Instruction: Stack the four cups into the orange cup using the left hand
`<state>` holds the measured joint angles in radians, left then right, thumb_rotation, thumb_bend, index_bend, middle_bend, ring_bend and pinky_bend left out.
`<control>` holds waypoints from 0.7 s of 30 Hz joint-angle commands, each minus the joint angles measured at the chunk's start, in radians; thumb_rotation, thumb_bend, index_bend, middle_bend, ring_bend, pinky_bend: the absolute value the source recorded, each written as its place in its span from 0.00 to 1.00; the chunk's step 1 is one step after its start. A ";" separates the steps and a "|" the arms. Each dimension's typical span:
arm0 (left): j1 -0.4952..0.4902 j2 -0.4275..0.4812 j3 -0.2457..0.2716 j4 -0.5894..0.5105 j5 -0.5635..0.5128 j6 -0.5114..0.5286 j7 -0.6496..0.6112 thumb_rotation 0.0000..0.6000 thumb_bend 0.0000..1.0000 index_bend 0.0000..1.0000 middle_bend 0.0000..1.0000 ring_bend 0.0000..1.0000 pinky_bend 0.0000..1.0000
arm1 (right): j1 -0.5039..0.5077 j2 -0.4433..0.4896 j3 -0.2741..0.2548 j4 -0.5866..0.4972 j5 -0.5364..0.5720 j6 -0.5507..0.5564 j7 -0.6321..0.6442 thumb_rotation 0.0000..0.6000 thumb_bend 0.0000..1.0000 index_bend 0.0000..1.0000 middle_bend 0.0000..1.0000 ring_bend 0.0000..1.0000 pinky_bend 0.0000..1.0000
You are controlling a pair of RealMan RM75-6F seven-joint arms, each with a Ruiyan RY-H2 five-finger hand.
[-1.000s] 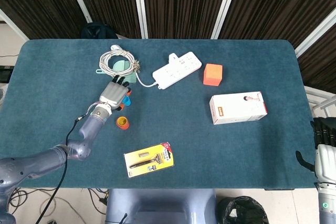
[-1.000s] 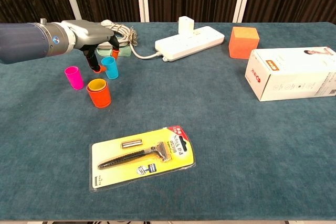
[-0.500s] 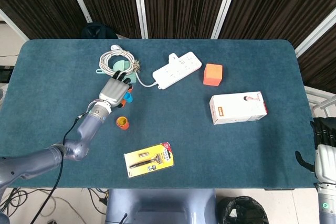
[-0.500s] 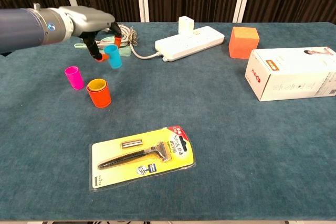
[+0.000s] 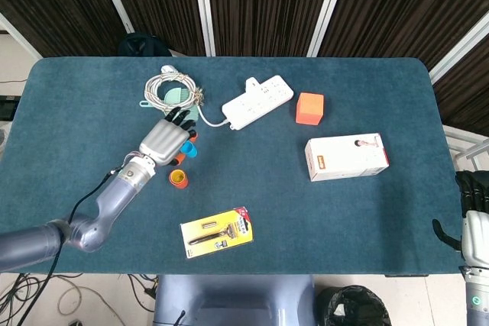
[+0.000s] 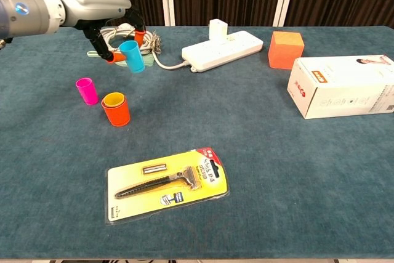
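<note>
Up goes the blue cup (image 6: 132, 56), lifted higher in the upper left by the left hand (image 6: 101, 13) pinching it, tipped a little. Orange cup (image 6: 116, 108) waits below on the worktop (image 6: 277, 152), slightly nearer the camera.

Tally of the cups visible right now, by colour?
Blue cup: 1, held by the left hand
Pink cup: 1
Orange cup: 1
Yellow cup: 1, nested in the orange cup
Total: 4
</note>
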<state>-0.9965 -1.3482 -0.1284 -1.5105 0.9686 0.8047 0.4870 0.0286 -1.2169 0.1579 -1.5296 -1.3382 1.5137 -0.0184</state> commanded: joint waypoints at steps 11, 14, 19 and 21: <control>0.052 0.047 0.065 -0.093 0.108 0.036 -0.012 1.00 0.36 0.45 0.20 0.00 0.00 | -0.003 0.004 0.002 -0.003 0.000 0.005 0.003 1.00 0.34 0.09 0.04 0.09 0.04; 0.057 0.046 0.075 -0.094 0.117 0.033 -0.013 1.00 0.36 0.45 0.20 0.00 0.00 | -0.003 0.004 0.001 -0.004 0.000 0.003 0.003 1.00 0.34 0.09 0.04 0.09 0.04; 0.064 0.046 0.079 -0.090 0.124 0.032 -0.022 1.00 0.36 0.45 0.20 0.00 0.00 | -0.003 0.004 0.002 -0.005 0.001 0.005 0.001 1.00 0.34 0.09 0.04 0.09 0.04; 0.066 0.046 0.080 -0.088 0.125 0.032 -0.027 1.00 0.36 0.45 0.20 0.00 0.00 | -0.004 0.005 0.004 -0.005 0.003 0.006 0.001 1.00 0.34 0.09 0.04 0.09 0.04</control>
<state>-0.9316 -1.3020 -0.0489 -1.5998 1.0927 0.8368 0.4619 0.0247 -1.2123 0.1615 -1.5347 -1.3353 1.5200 -0.0170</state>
